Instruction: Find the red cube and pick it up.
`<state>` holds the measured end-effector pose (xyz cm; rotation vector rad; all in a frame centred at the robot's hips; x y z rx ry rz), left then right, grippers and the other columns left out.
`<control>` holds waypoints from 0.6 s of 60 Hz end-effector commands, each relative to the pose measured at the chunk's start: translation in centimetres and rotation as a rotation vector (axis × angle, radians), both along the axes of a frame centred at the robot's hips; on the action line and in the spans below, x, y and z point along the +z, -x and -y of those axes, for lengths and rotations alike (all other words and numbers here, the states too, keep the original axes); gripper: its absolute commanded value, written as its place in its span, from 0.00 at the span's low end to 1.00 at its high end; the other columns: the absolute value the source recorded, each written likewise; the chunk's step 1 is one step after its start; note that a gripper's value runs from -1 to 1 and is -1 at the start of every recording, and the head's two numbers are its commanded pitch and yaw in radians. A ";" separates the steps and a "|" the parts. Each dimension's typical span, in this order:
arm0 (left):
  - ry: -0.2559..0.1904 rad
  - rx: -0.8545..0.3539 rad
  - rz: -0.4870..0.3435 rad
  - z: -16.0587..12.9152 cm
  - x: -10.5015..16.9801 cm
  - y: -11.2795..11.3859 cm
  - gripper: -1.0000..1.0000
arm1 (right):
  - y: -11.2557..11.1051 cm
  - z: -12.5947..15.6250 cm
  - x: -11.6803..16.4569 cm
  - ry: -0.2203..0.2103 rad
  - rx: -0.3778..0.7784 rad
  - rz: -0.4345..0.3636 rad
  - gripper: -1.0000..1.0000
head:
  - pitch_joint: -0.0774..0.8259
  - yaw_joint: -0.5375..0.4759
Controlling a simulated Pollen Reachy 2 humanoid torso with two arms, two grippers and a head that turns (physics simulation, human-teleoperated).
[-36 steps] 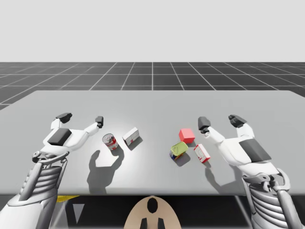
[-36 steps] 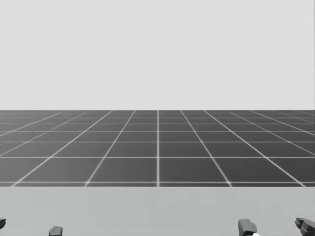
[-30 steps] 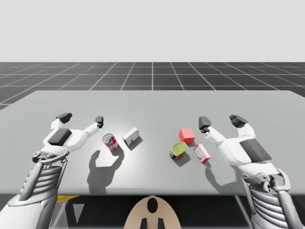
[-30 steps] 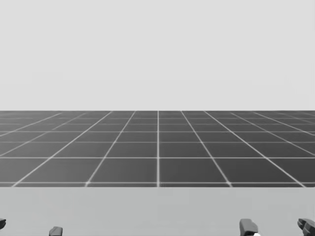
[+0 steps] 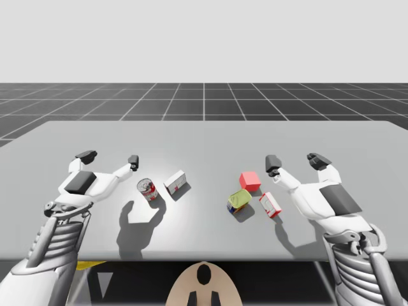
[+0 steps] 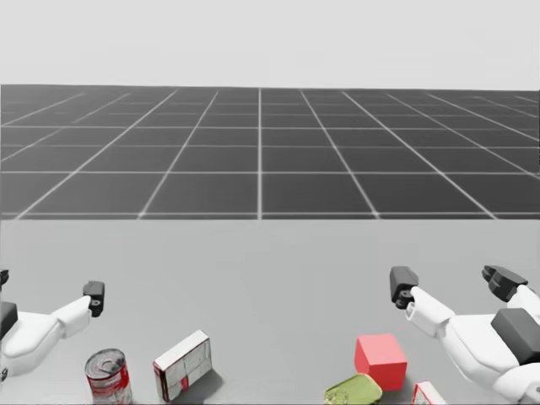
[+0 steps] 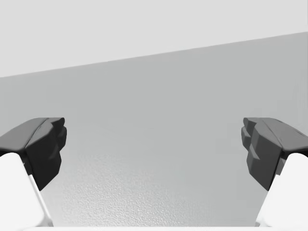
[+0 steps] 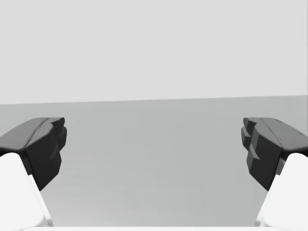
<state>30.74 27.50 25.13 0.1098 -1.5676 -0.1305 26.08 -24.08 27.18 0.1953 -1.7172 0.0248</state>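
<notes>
The red cube [image 5: 249,181] [image 6: 380,359] rests on the grey table [image 5: 204,140], right of centre. My right gripper [image 5: 296,162] [image 6: 450,285] hovers open just right of the cube and slightly beyond it, nothing between its fingers. At the table's left side my left gripper [image 5: 108,159] is open and holds nothing. Bare table lies ahead of the left gripper [image 7: 154,149] and the right gripper [image 8: 154,149] in the wrist views.
A green can [image 5: 238,201] [image 6: 353,391] stands upright just in front of the cube. A red-and-white box [image 5: 270,204] sits beside it. A red-and-white can [image 5: 147,190] [image 6: 108,375] and a white box [image 5: 174,182] [image 6: 181,364] stand near the left gripper.
My head has turned downward, bringing the table, the objects and both grippers into the head view. The arms have hardly moved.
</notes>
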 end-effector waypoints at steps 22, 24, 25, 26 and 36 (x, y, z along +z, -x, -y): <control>-0.006 -0.011 0.005 0.0 0.0 -0.1 0.00 | -0.1 -0.2 -0.2 0.008 0.005 -0.008 0.00 | 0.70 0.35; -0.005 -0.011 0.006 0.0 0.0 -0.1 0.00 | -0.1 -0.2 -0.2 0.009 0.005 -0.008 0.00 | 0.71 0.34; -0.005 -0.012 0.006 0.1 0.0 -0.1 0.00 | -0.1 -0.2 -0.2 0.009 0.005 -0.009 0.00 | 0.72 0.34; -0.005 -0.012 0.006 0.1 0.0 -0.1 0.00 | -0.1 -0.2 -0.2 0.009 0.005 -0.009 0.00 | 0.72 0.34; -0.004 -0.013 0.007 0.1 0.1 -0.1 0.00 | -0.1 -0.4 -0.3 0.002 0.013 -0.016 0.00 | 0.78 0.29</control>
